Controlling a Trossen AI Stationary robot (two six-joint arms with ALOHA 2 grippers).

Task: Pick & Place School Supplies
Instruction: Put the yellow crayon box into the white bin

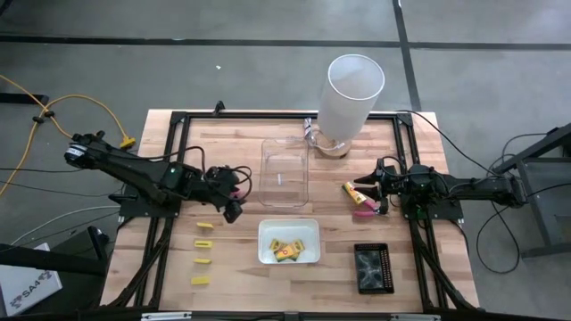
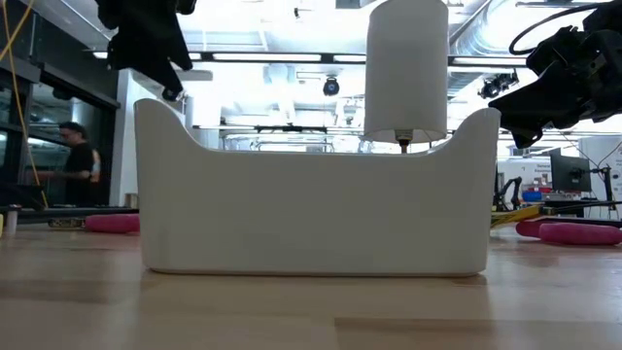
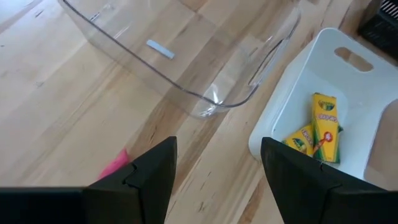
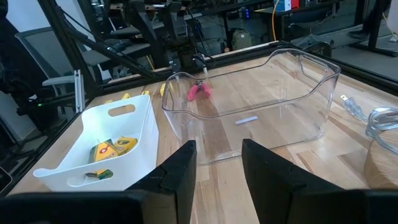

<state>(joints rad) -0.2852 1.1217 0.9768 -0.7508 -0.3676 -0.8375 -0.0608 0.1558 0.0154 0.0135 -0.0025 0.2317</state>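
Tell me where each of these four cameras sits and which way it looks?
High view: overhead, straight down on the wooden table; both dark arms show.
Low view: table height, level, facing the white plastic tray; arms hang from above.
Left wrist view: on the left arm, past its open left gripper toward the clear plastic tray.
Right wrist view: on the right arm, past its open right gripper.
Shared: both wrist views show the yellow-orange printed packets in the white tray.

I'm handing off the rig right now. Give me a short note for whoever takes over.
Left gripper: jaws open, empty, over the table left of the clear tray.
Right gripper: jaws open, empty, above the pink scissors and a yellow packet.
Done: yellow packets in the white tray.
Left: four yellow blocks on the table's left, pink scissors by the left gripper. Clear tray empty.
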